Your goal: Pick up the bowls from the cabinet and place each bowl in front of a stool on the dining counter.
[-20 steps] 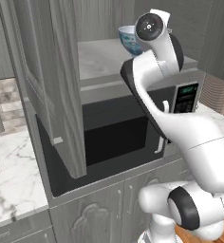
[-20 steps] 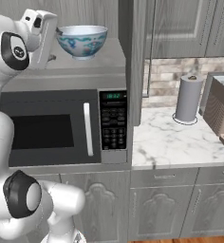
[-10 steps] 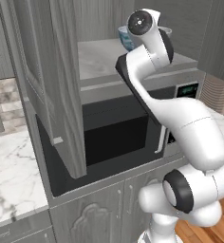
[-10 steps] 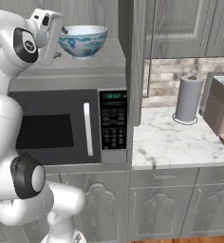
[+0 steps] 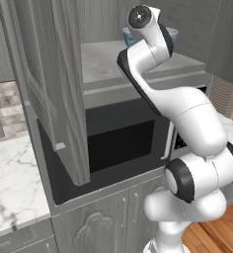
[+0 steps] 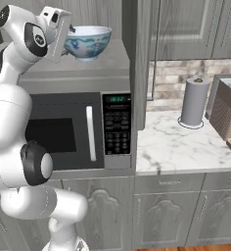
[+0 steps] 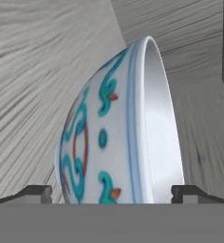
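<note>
gripper (image 7: pixel 111 191) jaws spread wide around painted bowl (image 7: pixel 118 128); right base view adds microwave (image 6: pixel 83 132) beneath.

A black microwave (image 6: pixel 78 132) sits built in, its keypad (image 6: pixel 117 130) on the right. Right of it, a paper-towel roll (image 6: pixel 193 101) stands on the marble worktop (image 6: pixel 186 142) near a boxy appliance (image 6: pixel 227 110).

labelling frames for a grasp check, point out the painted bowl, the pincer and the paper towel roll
painted bowl (image 6: pixel 88 41), right base view, on its patterned outer wall.
pincer (image 7: pixel 111 192), hand view, midway between its two dark tips, jaws wide open either side of the bowl.
paper towel roll (image 6: pixel 194 102), right base view, on its grey side.
</note>
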